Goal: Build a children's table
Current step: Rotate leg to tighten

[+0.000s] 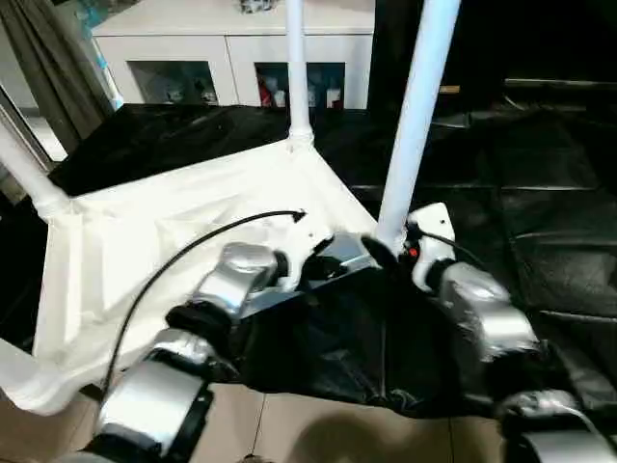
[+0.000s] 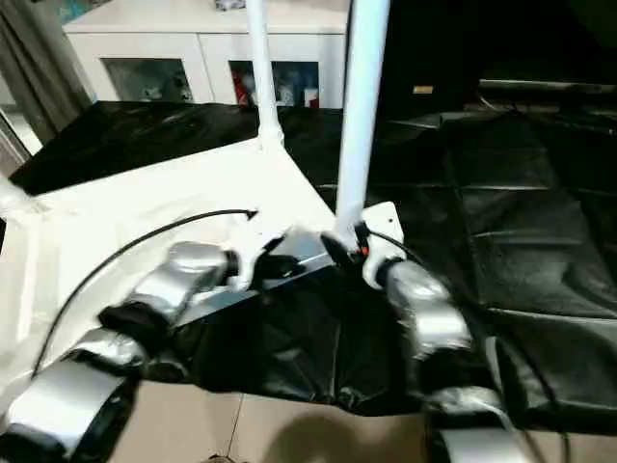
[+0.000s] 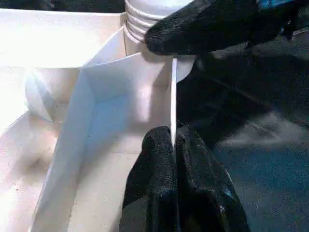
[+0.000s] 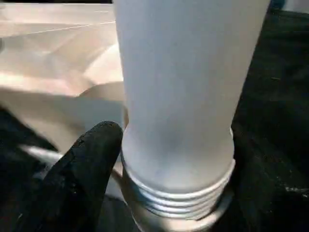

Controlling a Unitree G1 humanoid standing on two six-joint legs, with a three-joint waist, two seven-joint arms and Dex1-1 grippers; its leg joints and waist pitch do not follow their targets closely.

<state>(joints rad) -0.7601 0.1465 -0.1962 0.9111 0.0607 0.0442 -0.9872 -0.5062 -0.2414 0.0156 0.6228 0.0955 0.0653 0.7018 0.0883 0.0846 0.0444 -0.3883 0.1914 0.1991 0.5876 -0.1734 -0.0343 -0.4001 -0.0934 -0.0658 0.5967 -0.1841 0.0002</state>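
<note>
The children's table lies upside down, its white top (image 1: pixel 145 241) resting on a black sheet. A white leg (image 1: pixel 415 116) stands upright in the near right corner socket, and its threaded end (image 4: pixel 178 198) shows in the right wrist view. My right gripper (image 1: pixel 390 246) is at the base of that leg. My left gripper (image 3: pixel 174 137) is shut on the thin upright rim (image 3: pixel 173 96) of the top, just beside that corner. A second leg (image 1: pixel 297 68) stands in the far corner and a third (image 1: pixel 24 174) at the left.
The black sheet (image 1: pixel 540 193) covers the work surface to the right and behind. A white glass-door cabinet (image 1: pixel 231 48) stands at the back. A grey curtain (image 1: pixel 48 58) hangs at the far left. Tiled floor (image 1: pixel 289 424) shows at the near edge.
</note>
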